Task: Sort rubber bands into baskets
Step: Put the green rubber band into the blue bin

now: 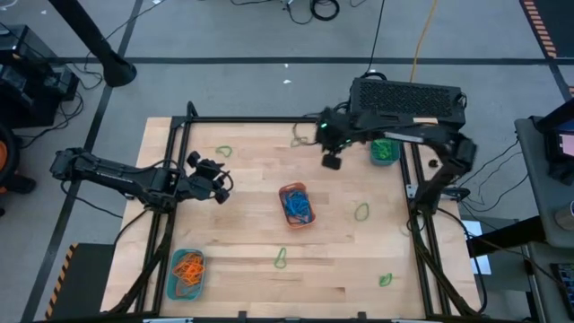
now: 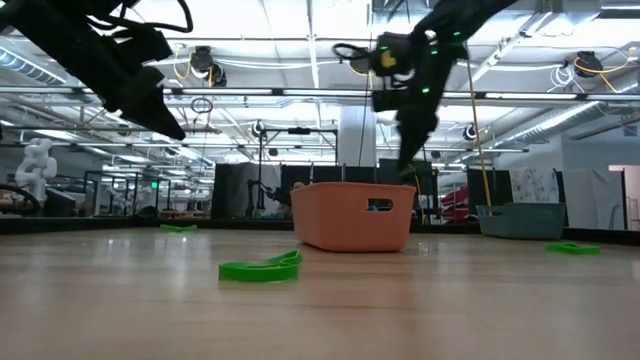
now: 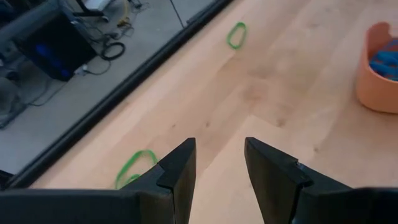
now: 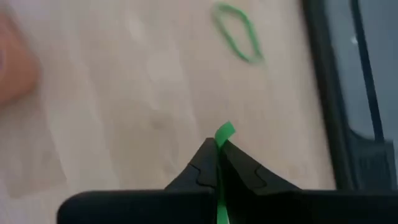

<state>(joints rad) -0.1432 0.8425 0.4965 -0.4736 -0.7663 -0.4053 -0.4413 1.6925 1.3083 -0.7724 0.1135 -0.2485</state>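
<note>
A: Which step is in hand?

B: A carry, I'd say. The right gripper [image 4: 219,148] has its fingers pinched tight on a green rubber band [image 4: 224,132]; a short green tip sticks out past the fingertips and a strip runs back between them. In the high view that gripper [image 1: 332,161] hangs above the table on the far side of the orange basket [image 1: 297,205], between it and the teal basket with green bands [image 1: 385,150].

A: And the left arm?

B: Waiting. The left gripper [image 3: 219,167] stands well apart from the orange basket, on its left, with its fingers spread and nothing between them.

A: Where do the other bands lie?

B: The orange basket holds blue ones. A second teal basket [image 1: 186,274], nearer the front edge and well to the left of the orange basket, holds orange ones. Loose green bands [image 1: 362,212] are scattered around the orange basket on the wood, one just to its right, others nearer the front and one [image 1: 223,152] far off to its left.

A: So what does the next move call for?

B: Likely a short swing away from the orange basket to the teal basket with green bands, stopping over its opening before the fingers part. The band is thin and could cling to a finger, so the release probably wants to be low inside the rim.
</note>
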